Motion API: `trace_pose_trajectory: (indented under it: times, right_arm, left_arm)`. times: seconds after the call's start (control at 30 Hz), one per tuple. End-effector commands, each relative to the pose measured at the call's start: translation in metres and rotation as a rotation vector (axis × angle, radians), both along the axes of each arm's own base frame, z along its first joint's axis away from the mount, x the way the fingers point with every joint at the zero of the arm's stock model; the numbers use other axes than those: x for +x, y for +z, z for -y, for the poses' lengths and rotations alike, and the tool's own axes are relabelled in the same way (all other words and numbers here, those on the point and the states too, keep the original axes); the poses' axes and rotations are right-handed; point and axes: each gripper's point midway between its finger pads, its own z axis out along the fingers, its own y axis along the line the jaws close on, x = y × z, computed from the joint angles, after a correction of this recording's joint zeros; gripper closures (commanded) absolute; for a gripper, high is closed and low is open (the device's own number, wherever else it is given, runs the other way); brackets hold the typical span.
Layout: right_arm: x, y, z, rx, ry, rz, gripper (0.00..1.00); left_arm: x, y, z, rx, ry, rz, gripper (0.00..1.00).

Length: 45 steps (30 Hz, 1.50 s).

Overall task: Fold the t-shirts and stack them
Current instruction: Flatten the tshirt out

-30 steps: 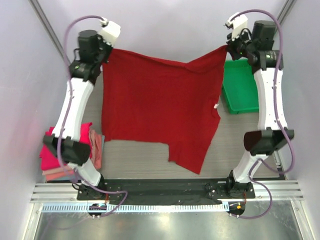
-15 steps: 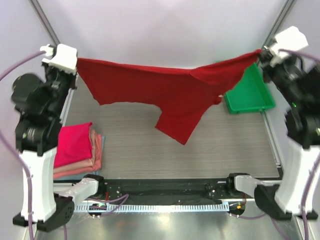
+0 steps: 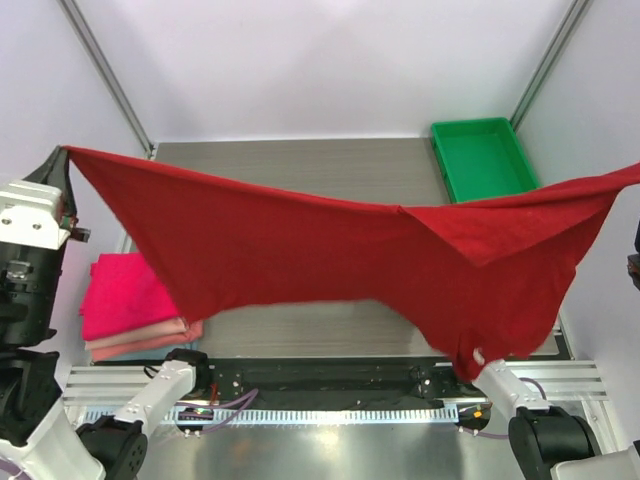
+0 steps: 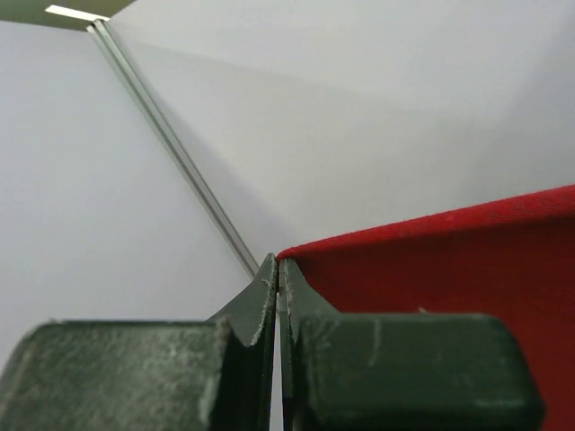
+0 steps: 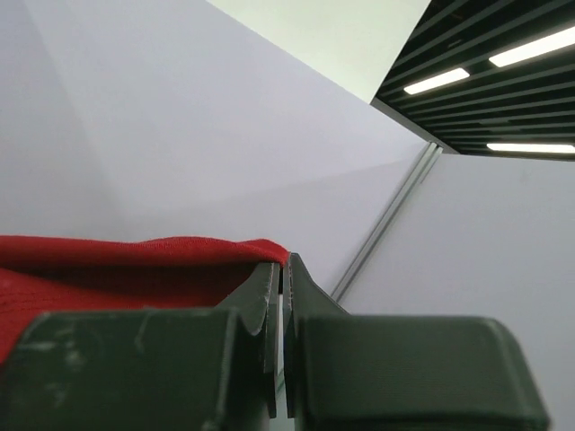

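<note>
Both arms have swung up and apart since a second ago. Back then they held the red shirt (image 3: pixel 300 250) low over the far half of the worktop (image 3: pixel 300 165), where it hung flat and covered the left edge of the green tray (image 3: pixel 485 160). Now the shirt is lifted high and pulled much wider. It runs from the left edge of the overhead view to the right edge, and its top edge is drawn into a taut line that dips in the middle. The cloth sags most at the right, where it hangs over the near right corner. The tray in the far right corner is now uncovered except for its near edge.

The left gripper (image 4: pixel 277 268) is clenched, its two fingers pressed together on one corner of the shirt. The right gripper (image 5: pixel 284 266) is likewise clamped on the opposite corner. It has gone off the right side of the overhead view, and only the wrist view shows it.

The stack (image 3: pixel 130 300) of folded shirts sits where it was, at the near left corner of the worktop. Magenta is on top, with salmon and pale pink layers beneath.

A small white tag (image 3: pixel 478 354) shows at the lowest hanging part of the shirt. It is too small to read, and I can see no other writing.
</note>
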Motion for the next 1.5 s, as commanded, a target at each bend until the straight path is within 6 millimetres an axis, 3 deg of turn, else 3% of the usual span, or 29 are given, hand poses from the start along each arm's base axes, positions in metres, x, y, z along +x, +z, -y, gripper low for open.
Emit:
trace_pose_trajectory:
  times: [0.0,0.1,0.2,0.23,0.3,0.33,0.37,0.43,0.47,0.53,0.63,0.67,0.7,0.8,0.83,0.9,0.93,1.0,1.03,1.07,1.13,1.17,1.23,1.27,1.3,1.37,1.4,1.43,1.47]
  right_arm:
    - [0.06,0.002,0.015,-0.005,-0.092,-0.062,0.99]
    - [0.105,-0.009,0.014,-0.024,-0.093,-0.123,0.99]
    - [0.154,-0.032,0.011,-0.054,-0.078,-0.198,0.99]
    - [0.168,-0.039,0.01,-0.064,-0.075,-0.217,0.99]
    - [0.206,-0.063,0.009,-0.071,-0.071,-0.281,0.99]
    - [0.218,-0.072,0.008,-0.074,-0.066,-0.302,0.99]
    - [0.244,-0.092,0.007,-0.079,-0.057,-0.353,0.99]
    - [0.268,-0.116,0.006,-0.08,-0.046,-0.408,0.99]
    - [0.288,-0.139,0.004,-0.083,-0.037,-0.457,0.99]
    - [0.32,-0.177,0.001,-0.089,-0.018,-0.539,0.99]
    - [0.37,-0.255,0.0,-0.105,-0.007,-0.685,0.99]
    - [0.383,-0.284,0.001,-0.109,-0.006,-0.729,0.99]
    - [0.403,-0.319,0.001,-0.122,-0.003,-0.795,0.99]
    - [0.435,-0.374,0.002,-0.134,-0.004,-0.879,0.99]
    - [0.454,-0.412,0.005,-0.134,-0.015,-0.954,0.99]
    - [0.478,-0.424,0.009,-0.129,-0.038,-0.963,0.99]
    - [0.5,-0.445,0.015,-0.12,-0.072,-0.989,0.99]
    - [0.523,-0.463,0.019,-0.108,-0.101,-1.012,0.99]
    - [0.54,-0.449,0.021,-0.087,-0.115,-0.975,0.99]
    - [0.556,-0.482,0.025,-0.08,-0.138,-1.027,0.99]
    - [0.575,-0.493,0.028,-0.065,-0.156,-1.035,0.99]
    - [0.593,-0.505,0.031,-0.044,-0.174,-1.045,0.99]
    - [0.609,-0.513,0.032,-0.027,-0.185,-1.044,0.99]
    - [0.619,-0.501,0.032,-0.012,-0.184,-1.01,0.99]
    - [0.626,-0.522,0.031,-0.008,-0.182,-1.033,0.99]
    - [0.638,-0.512,0.031,0.0,-0.178,-0.99,0.99]
    - [0.644,-0.528,0.031,0.001,-0.18,-1.004,0.99]
    - [0.647,-0.529,0.031,0.003,-0.178,-0.997,0.99]
    - [0.655,-0.518,0.011,-0.003,-0.153,-0.953,0.99]
  left_arm:
    - [0.033,-0.001,-0.002,0.058,0.05,-0.05,1.0]
    - [0.068,-0.019,0.003,0.099,0.053,-0.133,1.0]
    - [0.105,-0.052,0.011,0.124,0.038,-0.238,1.0]
    - [0.123,-0.077,0.02,0.143,0.002,-0.301,1.0]
    - [0.141,-0.096,0.027,0.16,-0.019,-0.33,1.0]
    - [0.157,-0.124,0.03,0.178,-0.025,-0.393,1.0]
    - [0.168,-0.134,0.032,0.185,-0.027,-0.407,1.0]
    - [0.191,-0.172,0.034,0.211,-0.029,-0.491,1.0]
    - [0.2,-0.184,0.037,0.222,-0.034,-0.514,1.0]
    - [0.225,-0.231,0.041,0.245,-0.044,-0.626,1.0]
    - [0.258,-0.301,0.045,0.278,-0.056,-0.785,1.0]
    - [0.265,-0.313,0.047,0.28,-0.061,-0.807,1.0]
    - [0.28,-0.345,0.05,0.287,-0.068,-0.878,1.0]
    - [0.302,-0.39,0.059,0.27,-0.099,-0.969,1.0]
    - [0.318,-0.413,0.06,0.27,-0.092,-1.022,1.0]
    - [0.34,-0.425,0.059,0.253,-0.061,-1.05,1.0]
    - [0.352,-0.456,0.055,0.265,-0.026,-1.113,1.0]
    - [0.37,-0.461,0.055,0.253,-0.009,-1.116,1.0]
    - [0.378,-0.486,0.053,0.257,0.0,-1.161,1.0]
    - [0.385,-0.49,0.047,0.254,0.043,-1.166,1.0]
    - [0.406,-0.489,0.042,0.233,0.08,-1.146,1.0]
    - [0.413,-0.511,0.037,0.237,0.099,-1.184,1.0]
    - [0.436,-0.498,0.028,0.213,0.142,-1.141,1.0]
    - [0.444,-0.502,0.025,0.203,0.156,-1.14,1.0]
    - [0.451,-0.516,0.022,0.194,0.167,-1.159,1.0]
    - [0.47,-0.504,0.014,0.183,0.191,-1.12,1.0]
    - [0.475,-0.52,0.01,0.188,0.211,-1.139,1.0]
    - [0.481,-0.516,0.007,0.189,0.218,-1.124,1.0]
    - [0.491,-0.503,0.004,0.179,0.229,-1.087,1.0]
